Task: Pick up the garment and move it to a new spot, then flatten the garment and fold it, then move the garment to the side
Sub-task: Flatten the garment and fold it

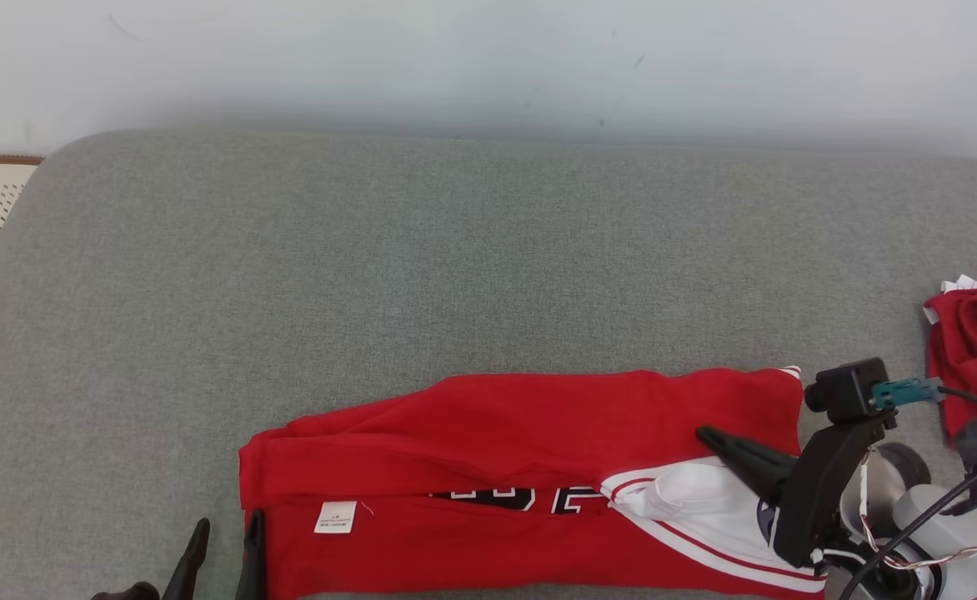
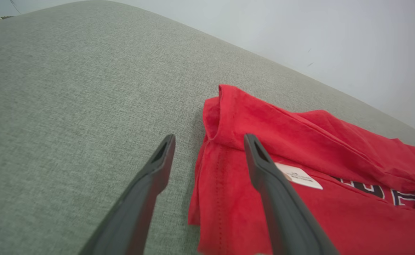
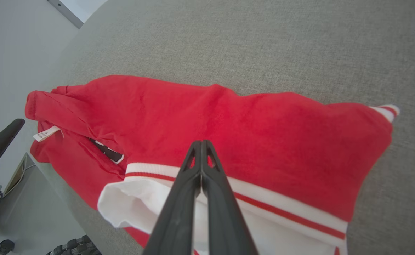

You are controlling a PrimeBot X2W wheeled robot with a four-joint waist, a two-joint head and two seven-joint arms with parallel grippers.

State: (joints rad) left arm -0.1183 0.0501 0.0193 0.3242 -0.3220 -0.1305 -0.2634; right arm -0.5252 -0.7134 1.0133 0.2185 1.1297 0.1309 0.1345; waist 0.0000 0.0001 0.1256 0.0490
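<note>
- The garment [image 1: 522, 467], a red shirt with white-and-red striped trim, is being recorded lying on the grey cushion [image 1: 455, 250], at its near edge and right of centre in the head view.
- It is being shown folded lengthwise, with the upper fold lapped over black lettering [image 1: 530, 498].
- A white label [image 1: 334, 517] is being noted near its left end, and white cloth is being exposed at its right end.
- The right gripper [image 1: 703, 434] is being seen with its fingers pressed fully together. In its wrist view the tips [image 3: 201, 142] are being held over the red cloth just above the striped band. Whether cloth is being pinched cannot be told.
- The left gripper [image 2: 209, 139] is being held with its fingers wide apart at the garment's left end. One finger is being shown over bare cushion, the other over the red hem beside the label. Contact cannot be told.
- A second red garment [image 1: 976, 350] is being noted at the right edge, apart from the first.
- A pale wall [image 1: 488, 58] is being seen behind the cushion.
</note>
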